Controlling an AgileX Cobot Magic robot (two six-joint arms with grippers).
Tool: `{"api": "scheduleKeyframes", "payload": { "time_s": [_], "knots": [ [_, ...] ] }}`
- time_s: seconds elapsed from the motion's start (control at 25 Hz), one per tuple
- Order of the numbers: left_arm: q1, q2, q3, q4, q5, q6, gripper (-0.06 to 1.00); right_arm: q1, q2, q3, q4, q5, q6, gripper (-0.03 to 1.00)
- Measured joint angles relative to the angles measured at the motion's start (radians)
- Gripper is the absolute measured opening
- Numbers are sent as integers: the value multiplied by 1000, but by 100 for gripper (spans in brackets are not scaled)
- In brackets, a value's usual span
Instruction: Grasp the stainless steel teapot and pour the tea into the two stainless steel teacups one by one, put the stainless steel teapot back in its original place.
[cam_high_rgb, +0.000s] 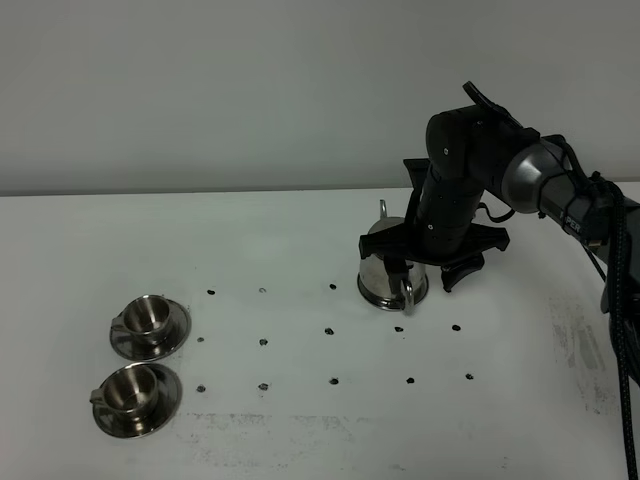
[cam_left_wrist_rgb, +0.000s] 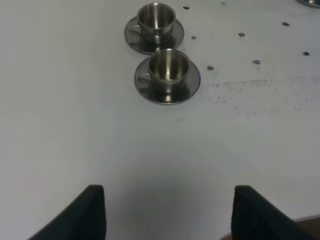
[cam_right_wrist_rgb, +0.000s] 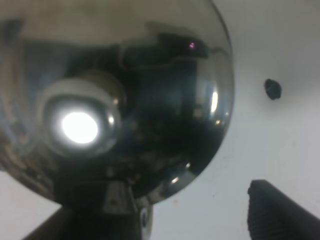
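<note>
The stainless steel teapot stands on the table right of the middle, with its spout pointing to the back and its loop handle to the front. My right gripper hangs right over it, open, with the jaws on either side of the handle. In the right wrist view the mirror lid fills the upper left of the picture and my right gripper is not closed on anything. The two stainless steel teacups sit on saucers at the left. No tea shows in them. My left gripper is open and empty. The steel disc is hidden.
The white table carries a grid of small dark dots. The right arm reaches in from the right edge. In the left wrist view both cups stand well ahead of the open fingers.
</note>
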Motion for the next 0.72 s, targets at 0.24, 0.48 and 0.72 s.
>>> {"api": "scheduleKeyframes", "payload": {
  "time_s": [0.24,0.48,0.72],
  "knots": [
    [0,0,0,0,0,0,54,0,0,-25,13,3,-6,59],
    [0,0,0,0,0,0,54,0,0,-34,26,1,-6,59],
    [0,0,0,0,0,0,54,0,1,-34,26,1,-6,59]
  ]
}}
